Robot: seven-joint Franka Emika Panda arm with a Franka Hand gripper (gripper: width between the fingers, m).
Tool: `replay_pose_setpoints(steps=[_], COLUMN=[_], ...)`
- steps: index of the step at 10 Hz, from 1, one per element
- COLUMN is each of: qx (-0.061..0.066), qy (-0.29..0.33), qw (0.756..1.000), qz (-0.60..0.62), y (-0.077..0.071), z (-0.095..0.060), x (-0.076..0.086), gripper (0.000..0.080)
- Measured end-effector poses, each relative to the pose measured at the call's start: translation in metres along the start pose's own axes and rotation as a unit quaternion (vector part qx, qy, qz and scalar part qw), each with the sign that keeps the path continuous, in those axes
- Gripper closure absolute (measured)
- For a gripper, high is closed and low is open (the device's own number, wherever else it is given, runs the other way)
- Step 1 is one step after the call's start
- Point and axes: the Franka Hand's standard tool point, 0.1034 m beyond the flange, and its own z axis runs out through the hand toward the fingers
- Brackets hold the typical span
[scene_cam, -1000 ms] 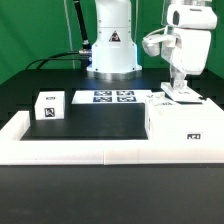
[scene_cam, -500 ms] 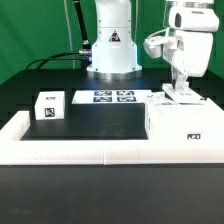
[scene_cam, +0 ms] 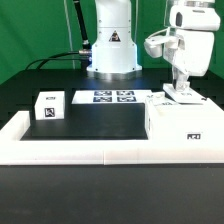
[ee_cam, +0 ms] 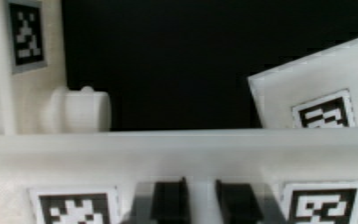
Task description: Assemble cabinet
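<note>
Nothing is moving: the gripper (scene_cam: 181, 95) is staying low over the cabinet (scene_cam: 185, 125), to the exterior view's right of the marker board (scene_cam: 112, 97). Assembly is seemingly pausing; the gripper is only slightly open.

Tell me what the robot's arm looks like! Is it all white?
Mostly white. The arm has smooth, rounded white shells with dark bits at the joints. Its thick round base has a black triangle mark, and black cables run beside it. The gripper is white too, with dark fingers in the wrist view.
</note>
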Motion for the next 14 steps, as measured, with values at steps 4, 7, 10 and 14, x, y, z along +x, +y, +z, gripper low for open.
replay_pose_setpoints(steps=[4, 7, 10, 14], qx=[0.0, -0.005, -0.003, -0.002], qy=[-0.002, 0.004, 0.002, 0.0], qw=[1.0, 1.0, 0.999, 0.999], qz=[0.004, 0.006, 0.049, 0.034], y=[0.01, 0.016, 0.019, 0.023], z=[0.0, 0.005, 0.003, 0.003], x=[0.0, 0.003, 0.007, 0.004], gripper=[0.0729, 0.0729, 0.0729, 0.0729])
